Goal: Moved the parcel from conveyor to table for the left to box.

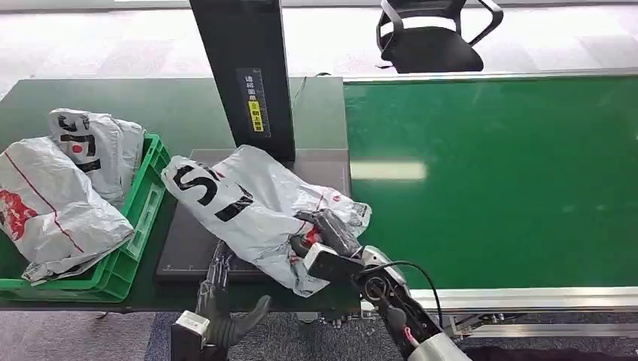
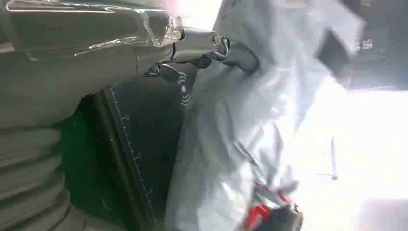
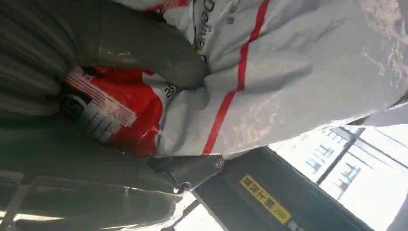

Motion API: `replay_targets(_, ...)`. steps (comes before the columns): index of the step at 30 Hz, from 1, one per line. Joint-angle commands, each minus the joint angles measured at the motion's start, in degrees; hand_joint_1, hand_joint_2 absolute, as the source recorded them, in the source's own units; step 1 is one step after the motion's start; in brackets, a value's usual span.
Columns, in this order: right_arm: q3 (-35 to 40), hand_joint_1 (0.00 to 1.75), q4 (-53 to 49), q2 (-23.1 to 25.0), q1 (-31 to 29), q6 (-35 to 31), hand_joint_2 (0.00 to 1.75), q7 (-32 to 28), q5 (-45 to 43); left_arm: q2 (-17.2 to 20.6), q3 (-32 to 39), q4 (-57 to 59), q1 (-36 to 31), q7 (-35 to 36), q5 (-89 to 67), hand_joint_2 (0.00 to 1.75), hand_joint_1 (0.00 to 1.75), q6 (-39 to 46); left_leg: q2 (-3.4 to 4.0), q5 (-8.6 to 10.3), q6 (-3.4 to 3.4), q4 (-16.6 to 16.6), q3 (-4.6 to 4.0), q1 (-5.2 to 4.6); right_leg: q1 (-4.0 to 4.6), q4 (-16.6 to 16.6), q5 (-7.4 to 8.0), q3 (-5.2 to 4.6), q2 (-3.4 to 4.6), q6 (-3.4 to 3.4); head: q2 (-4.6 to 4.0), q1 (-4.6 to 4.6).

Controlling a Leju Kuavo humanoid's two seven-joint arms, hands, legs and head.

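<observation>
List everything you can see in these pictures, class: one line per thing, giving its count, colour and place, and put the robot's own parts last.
parcel: one, grey-white bag with black letters and red print, on the dark platform
dark platform: one, black with ruler marks, on the table beside the crate
crate: one, green, on the table's left part
bagged parcels: two, grey-white, in the crate
black column: one, yellow label, behind the platform
conveyor: one, green belt, on the right
office chair: one, black, behind the conveyor
left hand: one, dark grey, at the platform's near edge, fingers reaching the parcel
right hand: one, grey, gripping the parcel's right end
</observation>
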Motion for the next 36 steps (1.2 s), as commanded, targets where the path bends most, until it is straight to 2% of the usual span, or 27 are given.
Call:
replay_targets(1,-6.8,0.0,6.4,1.2,-2.4,-2.7,1.75,1.2,-1.9,-2.7,0.9,0.3,1.4,0.8,-0.2,1.75,0.0,0.2,-0.08,-0.01,0.17,-0.1,0.11,-0.03,0.02,-0.1,-0.01,0.13,-0.1,-0.18,0.0,0.0)
replay_targets(10,-9.6,0.0,2.6,0.9,0.4,-3.1,1.75,0.3,-3.1,-2.7,0.6,2.5,-0.1,0.5,-0.4,1.75,0.0,0.3,-0.09,0.0,0.1,0.0,0.05,-0.03,-0.01,0.0,-0.02,0.06,-0.11,-0.1,0.0,0.0)
replay_targets(36,-12.5,0.0,3.6,1.9,-0.2,-0.3,1.75,-2.2,-6.9,-3.0,1.4,7.3,-2.8,0.3,-0.1,1.75,0.0,0.1,-0.13,0.02,0.16,-0.1,0.08,-0.05,-0.01,-0.1,-0.01,0.09,-0.15,-0.16,0.0,0.0)
